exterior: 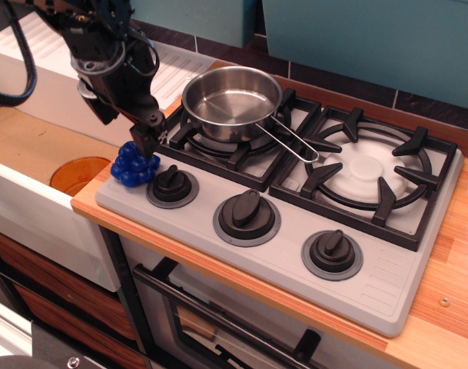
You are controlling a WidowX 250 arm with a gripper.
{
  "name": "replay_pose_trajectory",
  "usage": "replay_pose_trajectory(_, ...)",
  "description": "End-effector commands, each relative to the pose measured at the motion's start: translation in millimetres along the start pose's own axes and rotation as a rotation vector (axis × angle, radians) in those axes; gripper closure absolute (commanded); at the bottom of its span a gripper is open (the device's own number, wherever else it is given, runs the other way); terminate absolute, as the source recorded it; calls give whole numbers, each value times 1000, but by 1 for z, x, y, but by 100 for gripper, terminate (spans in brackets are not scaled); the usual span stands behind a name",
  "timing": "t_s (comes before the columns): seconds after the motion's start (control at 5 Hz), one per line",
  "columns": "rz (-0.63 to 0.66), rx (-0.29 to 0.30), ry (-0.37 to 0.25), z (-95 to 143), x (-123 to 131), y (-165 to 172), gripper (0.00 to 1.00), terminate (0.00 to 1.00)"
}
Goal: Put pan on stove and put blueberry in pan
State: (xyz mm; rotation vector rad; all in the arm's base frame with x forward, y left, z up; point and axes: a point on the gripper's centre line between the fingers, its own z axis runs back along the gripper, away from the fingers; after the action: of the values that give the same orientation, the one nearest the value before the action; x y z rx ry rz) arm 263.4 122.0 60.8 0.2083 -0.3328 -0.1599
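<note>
The shiny steel pan [232, 100] stands on the left burner of the grey stove [387, 277], its wire handle pointing right towards the middle. The pan holds nothing. The blueberry [135, 164], a cluster of glossy blue balls, lies on the stove's front left corner beside the left knob [172, 185]. My gripper [150, 141] hangs just above the blueberry's upper right side, its dark fingers pointing down, a little apart and holding nothing. It is left of the pan and clear of it.
A white sink [34, 192] with an orange drain insert [76, 174] lies left of the wooden counter [449, 307]. Two more knobs [247, 216] sit along the stove's front. The right burner [368, 171] is bare. A teal wall rises behind.
</note>
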Motion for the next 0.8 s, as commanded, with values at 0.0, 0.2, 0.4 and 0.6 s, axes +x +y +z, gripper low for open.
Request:
replay_pose_trajectory(0.0,11,9,-23,-12,3,0,0,0)
replay_pose_trajectory(0.2,18,-4,-25,-23,-1,-5,0,0)
replay_pose_trajectory(0.4,27,-17,-15,-29,-5,-7,0,0)
replay_pose_trajectory(0.6,47,-16,15,-29,-6,-11,100,0)
